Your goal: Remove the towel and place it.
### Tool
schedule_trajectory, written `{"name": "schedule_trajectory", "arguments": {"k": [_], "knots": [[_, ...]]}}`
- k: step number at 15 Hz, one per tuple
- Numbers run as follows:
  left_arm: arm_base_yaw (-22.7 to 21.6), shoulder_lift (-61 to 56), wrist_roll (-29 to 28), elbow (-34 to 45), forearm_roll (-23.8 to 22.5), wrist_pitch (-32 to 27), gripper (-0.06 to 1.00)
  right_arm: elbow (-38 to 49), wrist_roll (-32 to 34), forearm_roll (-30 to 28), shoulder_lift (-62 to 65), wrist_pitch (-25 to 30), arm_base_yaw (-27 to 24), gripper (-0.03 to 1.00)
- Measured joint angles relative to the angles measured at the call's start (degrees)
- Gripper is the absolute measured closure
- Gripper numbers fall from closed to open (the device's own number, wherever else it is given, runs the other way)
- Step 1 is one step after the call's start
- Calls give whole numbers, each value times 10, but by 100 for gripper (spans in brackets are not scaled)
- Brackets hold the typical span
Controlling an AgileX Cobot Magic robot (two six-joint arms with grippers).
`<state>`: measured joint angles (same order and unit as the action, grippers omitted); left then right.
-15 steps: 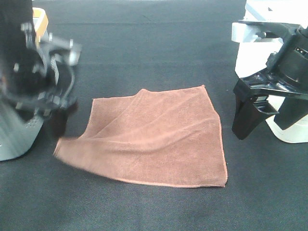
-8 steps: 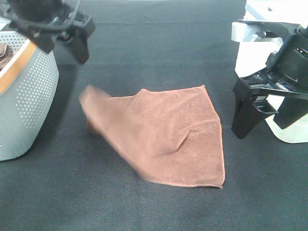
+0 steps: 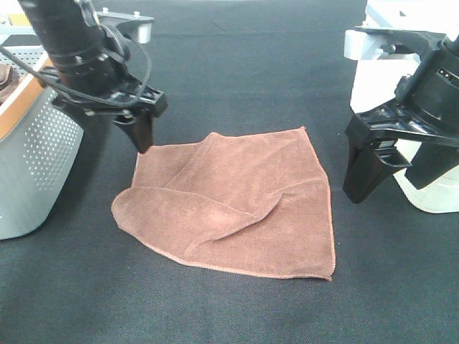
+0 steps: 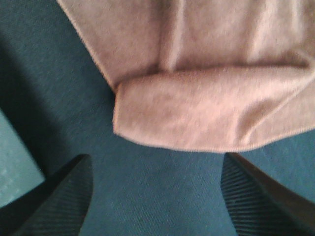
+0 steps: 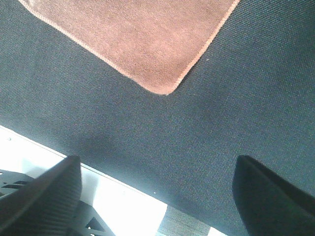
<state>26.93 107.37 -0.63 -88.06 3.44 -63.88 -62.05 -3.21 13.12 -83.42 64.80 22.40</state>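
Note:
The rust-brown towel (image 3: 237,208) lies on the dark table mat in the middle of the exterior view, with its left corner folded over onto itself. The left wrist view shows that folded corner (image 4: 206,113). My left gripper (image 3: 143,132) is open and empty, well above the table, near the towel's far left edge. My right gripper (image 3: 358,183) is open and empty, hovering to the right of the towel. The right wrist view shows one towel corner (image 5: 147,44).
A grey perforated basket (image 3: 36,158) with an orange rim stands at the left edge, with something brown inside. A white bin stands at the right. The dark mat (image 3: 237,72) covers the table.
My left gripper let go of the towel's left corner, rose, then came down, still well above the table, near the towel's far left edge. The corner fell folded over onto the towel. The right arm held still.

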Motion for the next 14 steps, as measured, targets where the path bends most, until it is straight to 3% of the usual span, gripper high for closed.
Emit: {"name": "schedule_trajectory", "arguments": {"k": [3,9,12,14], "knots": [[0,-75,6,-19,-11,-45,25,0,0,-1,0,14,0,18],[0,-248,6,-9,-13,-53,25,0,0,-1,68,21,0,19],[0,-354,6,90,-23,-53,25,49,0,-1,171,22,0,19],[0,-434,6,210,-41,-54,25,138,0,-17,257,23,0,19]]}}
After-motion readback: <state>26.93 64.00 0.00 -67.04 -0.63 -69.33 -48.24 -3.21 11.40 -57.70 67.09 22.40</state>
